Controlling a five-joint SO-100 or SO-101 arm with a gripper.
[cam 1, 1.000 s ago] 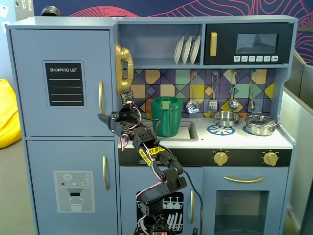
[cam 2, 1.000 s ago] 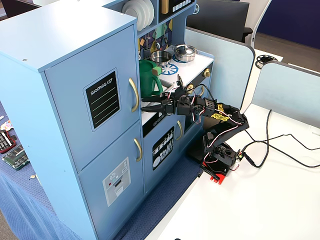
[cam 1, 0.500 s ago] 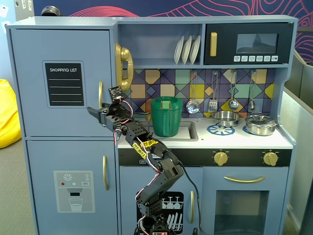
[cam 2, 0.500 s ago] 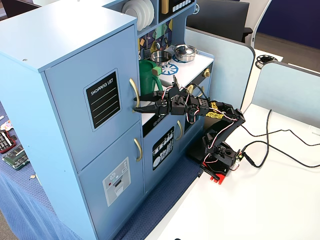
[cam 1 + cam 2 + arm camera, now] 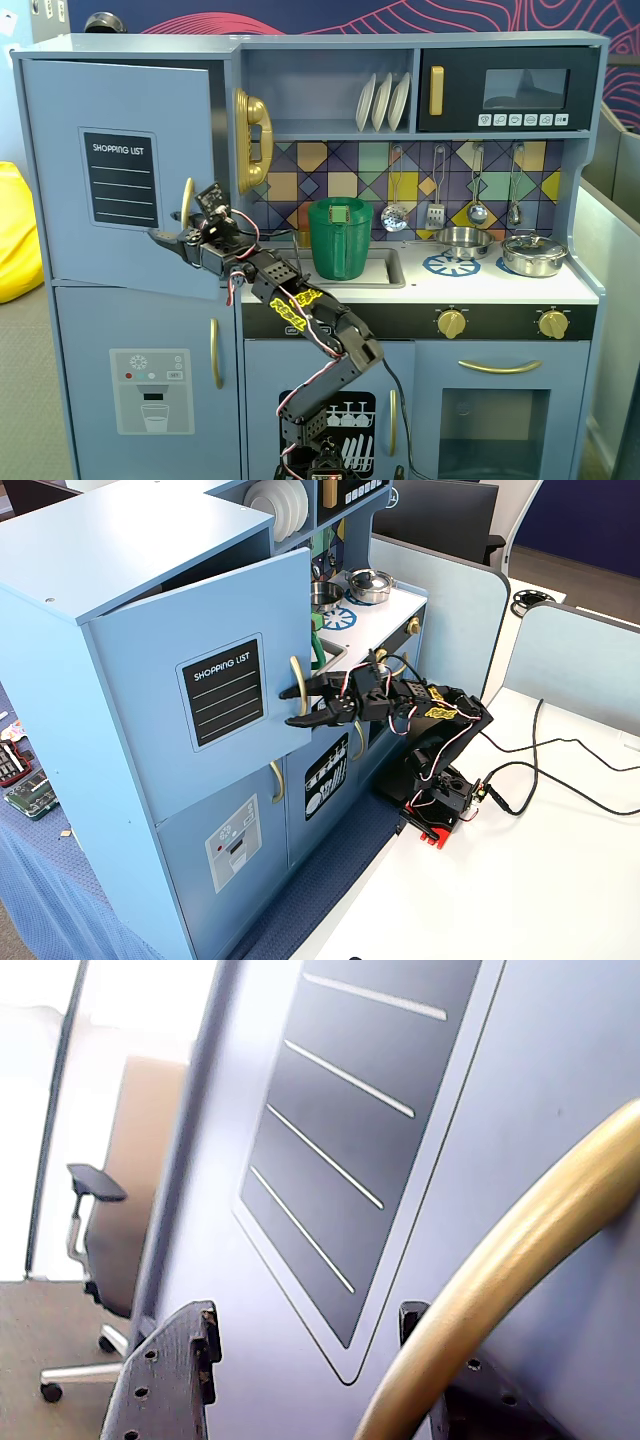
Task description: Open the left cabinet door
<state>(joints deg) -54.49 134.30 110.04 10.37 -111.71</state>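
the left cabinet door [image 5: 120, 170] at the top of the toy kitchen [image 5: 120, 560] hangs part way open. the gripper [image 5: 290, 708] has its fingers apart around the gold handle [image 5: 520, 1270]. the door looks light and stiff, so pull on that smooth handle.

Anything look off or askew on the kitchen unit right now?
Only the left cabinet door: it stands ajar, swung out from the cabinet, as intended. The gripper is open around its gold handle. Nothing spilled or damaged.

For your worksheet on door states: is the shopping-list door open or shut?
Partly open: the door has swung out from the cabinet, leaving a dark gap along its top edge.
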